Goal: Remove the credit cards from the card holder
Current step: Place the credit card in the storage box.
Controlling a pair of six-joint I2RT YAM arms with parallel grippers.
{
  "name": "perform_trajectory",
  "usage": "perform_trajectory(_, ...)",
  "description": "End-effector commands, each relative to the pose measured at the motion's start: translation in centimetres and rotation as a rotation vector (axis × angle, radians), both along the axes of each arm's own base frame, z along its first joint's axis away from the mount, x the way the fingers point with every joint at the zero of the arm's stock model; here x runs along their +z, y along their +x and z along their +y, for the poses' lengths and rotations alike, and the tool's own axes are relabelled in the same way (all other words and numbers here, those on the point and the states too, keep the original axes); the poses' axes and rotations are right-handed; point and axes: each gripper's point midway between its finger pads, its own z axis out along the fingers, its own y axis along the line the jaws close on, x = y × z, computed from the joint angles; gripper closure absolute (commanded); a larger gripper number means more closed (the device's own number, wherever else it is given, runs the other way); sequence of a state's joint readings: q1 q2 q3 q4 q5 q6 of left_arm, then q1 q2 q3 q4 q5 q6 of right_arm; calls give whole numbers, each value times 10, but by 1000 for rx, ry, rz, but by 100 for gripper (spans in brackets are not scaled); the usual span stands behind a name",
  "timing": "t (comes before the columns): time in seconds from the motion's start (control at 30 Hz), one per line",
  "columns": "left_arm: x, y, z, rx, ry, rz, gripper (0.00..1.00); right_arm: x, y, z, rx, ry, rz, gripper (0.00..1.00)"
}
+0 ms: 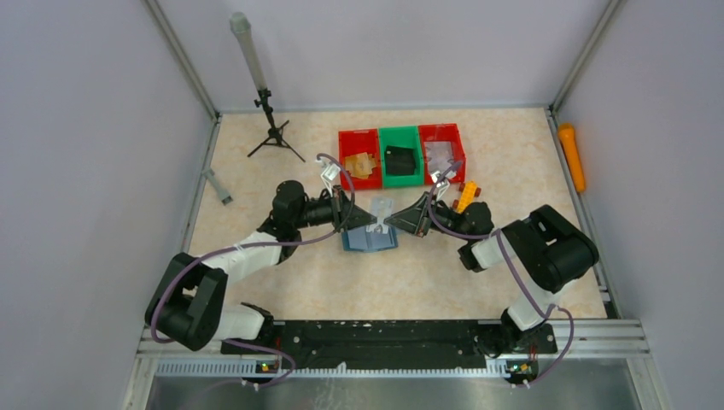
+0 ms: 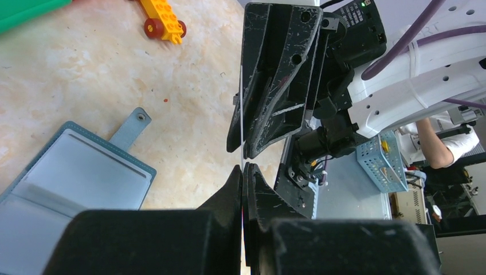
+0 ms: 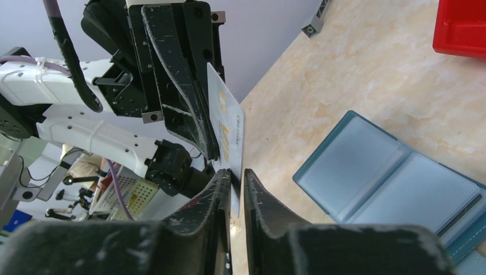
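1. Handover looks to be the step in hand: one white plastic credit card with orange print (image 3: 229, 123) hangs in the air between the two arms, well above the table.
2. The left gripper (image 1: 369, 215) has its black fingers pressed together on one end of the card, so that side carries it.
3. The right gripper (image 3: 238, 175) straddles the card's opposite edge with its fingers a narrow way apart. I cannot tell whether the pads already press on the plastic.
4. The flat slate-teal folding card holder (image 1: 369, 240) lies open on the beige marbled table (image 1: 410, 286), directly below the meeting grippers. Its pale blue-grey inside faces up and its closure tab (image 2: 133, 127) is splayed out flat. Whether more cards sit in its pockets cannot be made out.
5. Next, as I judge it, the right side needs a firm pinch before the left lets go. Then the card wants carrying off and setting down, and the holder checking for more.
6. Room: the two sets of fingers are nose to nose, so each arm should back out along its own line. On the far side runs a row of red, green and red plastic bins (image 1: 401, 181), and a yellow toy brick car (image 2: 163, 20) sits near the right arm. Open tabletop lies on the near side of the holder, toward the bases.
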State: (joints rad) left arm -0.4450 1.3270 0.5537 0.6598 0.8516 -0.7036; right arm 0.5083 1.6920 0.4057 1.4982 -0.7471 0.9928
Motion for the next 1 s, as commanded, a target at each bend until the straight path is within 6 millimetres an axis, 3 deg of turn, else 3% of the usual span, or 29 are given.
perform_trajectory(0.0, 14, 7, -5, -5, -6, -65, 99, 46, -9, -2, 6, 116, -224, 90)
perform_trajectory(0.1, 10, 9, -5, 0, 6, -56, 92, 42, -4, -1, -7, 105, -207, 96)
perform_trajectory(0.27, 6, 15, 0, 59, 36, -65, 60, 36, 2, -1, -36, 85, -182, 100)
perform_trajectory(0.43, 4, 22, 11, 160, 78, -86, 40, 29, 15, -7, -111, 48, -149, 100)
perform_trajectory(0.73, -10, 50, 58, 489, 248, -103, 28, 7, 61, -47, -452, -28, -14, 100)
perform_trajectory(0.87, -14, 56, 76, 591, 299, -83, 26, -2, 87, -75, -663, -80, 50, 100)
perform_trajectory(0.97, -13, 55, 82, 625, 301, -81, 14, -1, 105, -98, -828, -134, 112, 100)
